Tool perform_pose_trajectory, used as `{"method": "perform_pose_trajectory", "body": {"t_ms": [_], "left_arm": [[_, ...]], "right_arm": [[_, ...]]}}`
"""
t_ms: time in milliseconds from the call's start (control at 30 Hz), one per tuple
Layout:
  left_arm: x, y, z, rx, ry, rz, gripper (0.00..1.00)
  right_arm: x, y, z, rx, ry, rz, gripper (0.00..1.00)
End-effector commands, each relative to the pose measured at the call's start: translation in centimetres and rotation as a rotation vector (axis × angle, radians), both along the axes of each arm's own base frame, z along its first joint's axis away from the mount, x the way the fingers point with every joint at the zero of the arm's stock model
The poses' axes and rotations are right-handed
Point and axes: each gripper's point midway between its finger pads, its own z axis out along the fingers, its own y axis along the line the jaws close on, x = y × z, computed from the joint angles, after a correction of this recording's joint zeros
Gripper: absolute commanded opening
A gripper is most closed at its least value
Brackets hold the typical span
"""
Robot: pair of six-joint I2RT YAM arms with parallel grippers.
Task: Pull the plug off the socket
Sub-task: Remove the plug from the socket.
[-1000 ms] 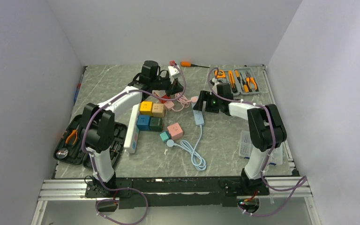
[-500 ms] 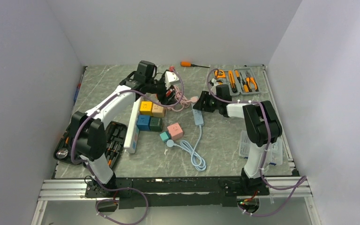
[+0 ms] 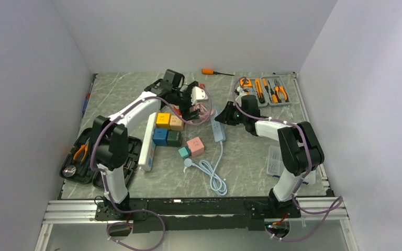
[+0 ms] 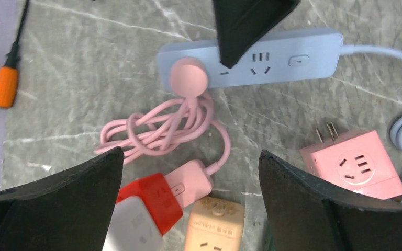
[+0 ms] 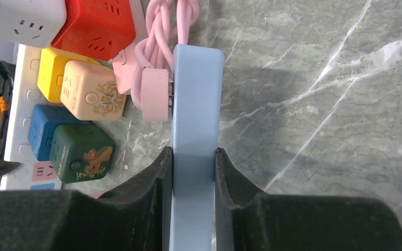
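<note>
Pink plug [image 4: 188, 77] is sitting in the end socket of the blue power strip [image 4: 272, 57], mid-desk [image 4: 84, 63], its pink cord [image 4: 162, 125] coiling toward the left arm. Right tool [image 5: 193, 157] is clamping the strip across its narrow width, just behind the plug. Left tool [image 4: 191, 157] is hovering spread wide and gripping nothing, with the plug lying straight ahead of its gap, past the coil. Strip's long axis is running crosswise to the left tool. Judgement: right arm is nearer, but left arm is facing the socket side.

White-and-black arms [image 3: 136, 109], purple cables [image 3: 91, 151], black gripper fingers [image 4: 303, 209]
</note>
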Motion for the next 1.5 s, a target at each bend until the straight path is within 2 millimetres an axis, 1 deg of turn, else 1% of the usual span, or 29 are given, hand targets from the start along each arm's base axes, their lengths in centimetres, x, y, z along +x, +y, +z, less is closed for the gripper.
{"method": "perform_pose_trajectory", "body": {"t_ms": [0, 67, 100, 200, 367, 467, 533, 600, 767, 867, 933, 1033, 1167, 1233, 1300, 1467], "left_arm": [[-1.6, -3.0, -1.4, 0.038, -0.127, -0.173, 0.99], [-2.3, -3.9, -2.9, 0.057, -0.15, -0.23, 0.99], [-2.2, -4.5, -3.0, 0.053, -0.164, -0.24, 0.99], [-0.8, -5.9, -3.1, 0.014, -0.17, -0.212, 0.99], [0.9, -6.5, -5.1, 0.054, -0.162, -0.224, 0.99], [1.8, -6.6, -6.0, 0.062, -0.166, -0.216, 0.99], [2.3, -6.8, -5.8, 0.039, -0.14, -0.211, 0.99], [2.7, -7.0, -4.3, -0.003, -0.118, -0.214, 1.0], [1.1, -7.3, -2.4, -0.033, -0.095, -0.309, 0.99], [-1.0, -7.2, -1.2, -0.052, -0.039, -0.381, 0.99], [-3.1, -7.1, -0.2, -0.077, 0.022, -0.446, 0.99], [-5.2, -6.4, 0.0, -0.06, 0.083, -0.512, 0.99], [-6.4, -5.2, -0.4, -0.033, 0.137, -0.544, 0.99], [-6.3, -4.8, -0.7, -0.023, 0.148, -0.54, 0.99], [-5.9, -4.8, -0.8, -0.028, 0.146, -0.525, 0.99], [-4.7, -5.4, -1.0, -0.037, 0.135, -0.489, 0.99]], "right_arm": [[-0.1, 1.0, 4.3, -0.008, -0.135, 0.038, 0.0], [0.0, 0.7, 5.0, -0.027, -0.162, 0.029, 0.0], [-0.1, 0.6, 5.4, -0.03, -0.176, 0.027, 0.0], [-0.3, 0.4, 6.9, -0.027, -0.218, 0.026, 0.0], [-0.7, 0.5, 7.6, -0.021, -0.236, 0.042, 0.0], [-0.9, 0.2, 8.5, -0.032, -0.271, 0.04, 0.0], [-1.2, 0.2, 9.2, -0.05, -0.3, 0.051, 0.0], [-1.6, 0.2, 10.0, -0.064, -0.33, 0.067, 0.0], [-2.2, 0.9, 11.5, -0.086, -0.381, 0.104, 0.0], [-2.7, 1.3, 12.4, -0.093, -0.42, 0.116, 0.0], [-3.1, 1.4, 13.0, -0.093, -0.462, 0.119, 0.0], [-3.4, 1.4, 13.8, -0.098, -0.53, 0.13, 0.0], [-4.1, 1.2, 15.5, -0.11, -0.649, 0.13, 0.0], [-4.7, 1.1, 16.4, -0.12, -0.715, 0.132, 0.0], [-5.3, 1.3, 17.1, -0.135, -0.765, 0.142, 0.0], [-5.6, 1.8, 17.9, -0.172, -0.801, 0.157, 0.0]]}}
